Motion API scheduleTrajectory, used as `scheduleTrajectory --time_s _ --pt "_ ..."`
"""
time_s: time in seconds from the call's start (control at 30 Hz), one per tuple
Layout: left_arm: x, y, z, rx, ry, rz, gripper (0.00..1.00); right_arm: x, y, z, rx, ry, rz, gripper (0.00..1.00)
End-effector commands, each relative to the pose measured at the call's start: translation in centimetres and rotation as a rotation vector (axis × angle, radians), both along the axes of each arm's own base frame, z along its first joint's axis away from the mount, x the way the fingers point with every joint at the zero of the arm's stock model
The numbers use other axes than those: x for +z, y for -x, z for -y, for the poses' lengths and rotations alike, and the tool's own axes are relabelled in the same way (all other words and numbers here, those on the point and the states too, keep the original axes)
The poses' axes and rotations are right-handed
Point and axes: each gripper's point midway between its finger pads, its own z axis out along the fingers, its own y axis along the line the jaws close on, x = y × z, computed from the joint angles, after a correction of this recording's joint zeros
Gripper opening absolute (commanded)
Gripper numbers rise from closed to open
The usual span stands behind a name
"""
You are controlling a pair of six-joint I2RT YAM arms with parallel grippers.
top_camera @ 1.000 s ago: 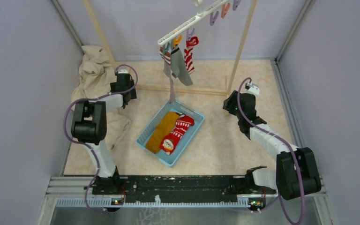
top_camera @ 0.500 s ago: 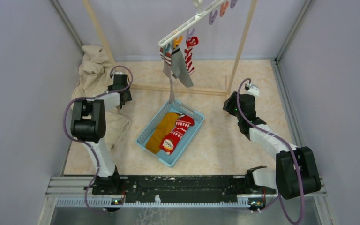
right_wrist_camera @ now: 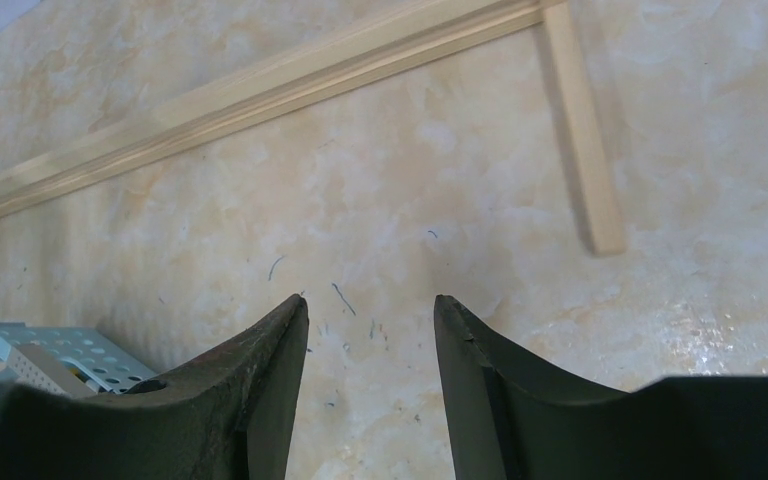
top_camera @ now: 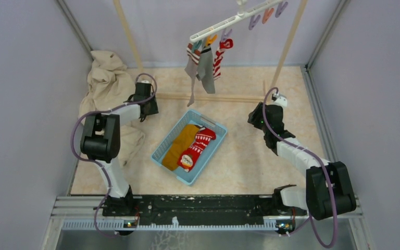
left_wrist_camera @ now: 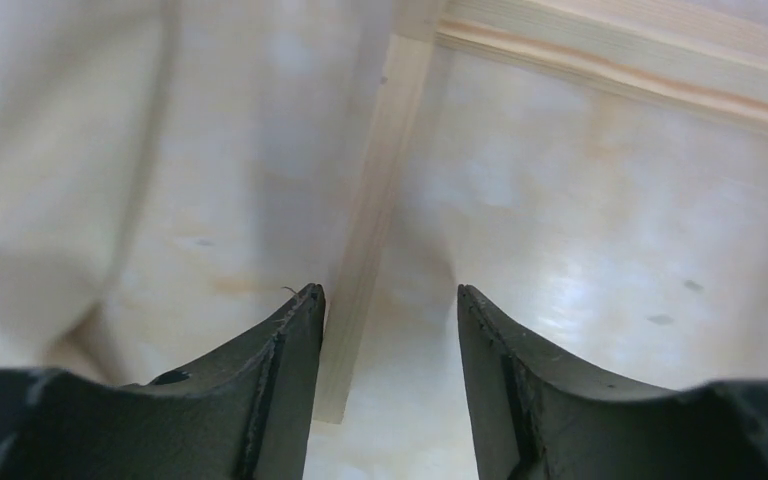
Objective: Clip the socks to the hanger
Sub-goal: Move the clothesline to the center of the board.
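In the centre of the frame, a pale blue basket [top_camera: 210,153] holds a plain mustard-yellow sock [top_camera: 179,147] and a red sock [top_camera: 200,141] with white patterned bands. At the upper middle, a white hanger [top_camera: 224,22] carries purple, orange and blue pegs [top_camera: 264,13], a grey sock [top_camera: 206,69] and a red-and-white striped sock [top_camera: 220,54]. The tabletop [top_camera: 250,156] is mottled beige.

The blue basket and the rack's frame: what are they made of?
The basket looks like smooth moulded plastic: light blue, walls perforated with small holes. The rack frame looks like pale bare wood: grain lines show, no paint visible.
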Motion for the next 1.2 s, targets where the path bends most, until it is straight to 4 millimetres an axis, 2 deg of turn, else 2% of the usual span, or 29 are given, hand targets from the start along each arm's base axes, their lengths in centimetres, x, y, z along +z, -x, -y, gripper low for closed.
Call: scheduleTrajectory --time_s 0.0,0.07,0.13,0.27,0.33,0.43,0.5,0.57,0.63,0.77,0.87,0.97,1.03,1.17 --pt "-0.2 1.8 7.0 -0.157 0.189 -0.032 0.58 1.1 -0.9 0.7 -0.033 0.011 0.038 0.5" --pt "-0.6 2.3 7.9 -0.168 0.223 -0.04 0.61 1.1 -0.9 0.8 -0.041 0.013 0.035 0.5" --pt "-0.8 2.4 8.1 -0.169 0.233 -0.036 0.66 1.2 -1.0 1.0 -0.052 0.015 0.036 0.49" --pt "-0.3 2.6 8.3 -0.17 0.252 -0.025 0.67 1.6 -1.4 1.0 -0.064 0.012 0.04 0.49" --pt "0.1 2.8 8.6 -0.181 0.273 -0.012 0.67 1.7 -1.5 1.7 -0.1 0.023 0.038 0.49" --pt "0.0 2.9 8.8 -0.185 0.282 -0.011 0.65 2.2 -2.1 3.7 -0.206 0.038 0.039 0.48" --pt "-0.2 2.9 8.8 -0.188 0.282 -0.013 0.64 2.3 -2.7 4.6 -0.226 -0.026 0.025 0.48" --pt "-0.2 3.3 9.6 -0.223 0.314 -0.017 0.63 1.9 -3.6 4.5 -0.202 -0.17 0.004 0.48" --pt "0.2 3.2 10.2 -0.249 0.347 0.014 0.62 1.1 -4.5 3.9 -0.154 -0.284 -0.03 0.48" --pt "0.7 3.4 11.0 -0.272 0.394 0.032 0.63 0.4 -6.8 1.7 -0.014 -0.303 -0.041 0.49" --pt "0.9 3.4 11.3 -0.282 0.406 0.034 0.65 0.3 -8.4 -0.6 0.091 -0.285 -0.022 0.41" --pt "1.0 3.5 11.2 -0.284 0.404 0.042 0.66 1.0 -9.9 -3.3 0.177 -0.226 0.004 0.39" --pt "1.0 3.6 11.2 -0.281 0.402 0.044 0.66 1.8 -11.1 -4.6 0.196 -0.205 0.031 0.31" --pt "0.6 3.9 11.2 -0.284 0.408 0.034 0.66 3.6 -13.8 -5.2 0.196 -0.178 0.07 0.07"
